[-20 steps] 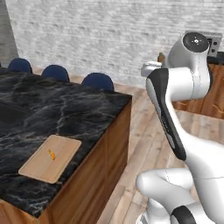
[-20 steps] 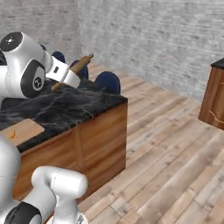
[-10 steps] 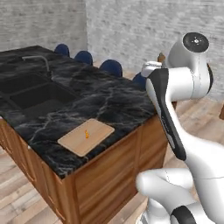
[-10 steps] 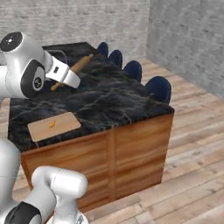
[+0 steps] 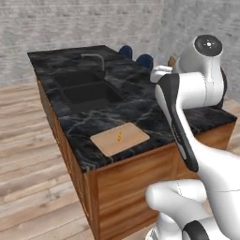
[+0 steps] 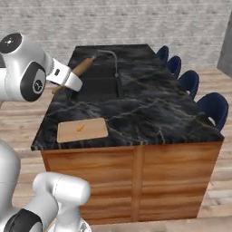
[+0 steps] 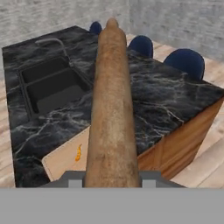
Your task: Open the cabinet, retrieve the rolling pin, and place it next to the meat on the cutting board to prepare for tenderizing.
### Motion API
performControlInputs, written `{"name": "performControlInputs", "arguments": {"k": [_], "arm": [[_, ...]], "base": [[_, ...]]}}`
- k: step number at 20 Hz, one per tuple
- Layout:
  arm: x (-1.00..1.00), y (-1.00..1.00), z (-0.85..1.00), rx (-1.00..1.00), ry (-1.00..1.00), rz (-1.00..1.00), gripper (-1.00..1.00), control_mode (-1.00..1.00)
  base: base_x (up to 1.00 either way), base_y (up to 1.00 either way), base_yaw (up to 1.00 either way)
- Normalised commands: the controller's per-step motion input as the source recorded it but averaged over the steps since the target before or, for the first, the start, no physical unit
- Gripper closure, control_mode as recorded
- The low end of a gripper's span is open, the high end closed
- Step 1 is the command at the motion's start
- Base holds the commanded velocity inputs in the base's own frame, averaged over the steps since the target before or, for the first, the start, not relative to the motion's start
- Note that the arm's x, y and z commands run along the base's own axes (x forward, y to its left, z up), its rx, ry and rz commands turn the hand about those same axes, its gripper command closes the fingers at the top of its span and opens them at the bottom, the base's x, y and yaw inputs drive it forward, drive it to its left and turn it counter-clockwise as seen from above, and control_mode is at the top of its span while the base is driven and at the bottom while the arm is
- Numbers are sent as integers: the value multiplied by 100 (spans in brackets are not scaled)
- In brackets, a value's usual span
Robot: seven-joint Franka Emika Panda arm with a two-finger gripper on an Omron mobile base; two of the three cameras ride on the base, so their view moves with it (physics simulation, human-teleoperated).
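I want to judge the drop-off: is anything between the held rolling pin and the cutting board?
Nothing visible. The rolling pin is in the gripper above the counter; the cutting board holds only the small meat, with bare board beside it.

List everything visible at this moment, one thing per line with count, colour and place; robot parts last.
Island counter: one, black marble top on reddish wood sides, centre of the room.
Sink: one, dark double basin, set into the counter top.
Faucet: one, grey, behind the sink.
Cutting board: one, light tan, near the counter's front edge.
Meat: one, small orange chunk, on the cutting board.
Chairs: four, dark blue, along the far side of the island.
Floor: light wood planks.
Walls: grey brick.
Rolling pin: one, brown wood, held in the jaws above the counter.
Gripper: one, white, jaws shut on the rolling pin.
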Motion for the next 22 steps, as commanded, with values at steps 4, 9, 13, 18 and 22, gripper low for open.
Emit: {"name": "performControlInputs", "arguments": {"k": [4, 9, 13, 18, 22], "arm": [[0, 0, 0, 0, 0, 0, 100, 100], [0, 0, 0, 0, 0, 0, 100, 100], [0, 0, 0, 0, 0, 0, 100, 100], [0, 0, 0, 0, 0, 0, 100, 100], [0, 0, 0, 0, 0, 0, 100, 100]], "base": [[3, -66, 49], [32, -58, 44], [49, -46, 43], [55, -38, 41], [56, -23, 29]]}}
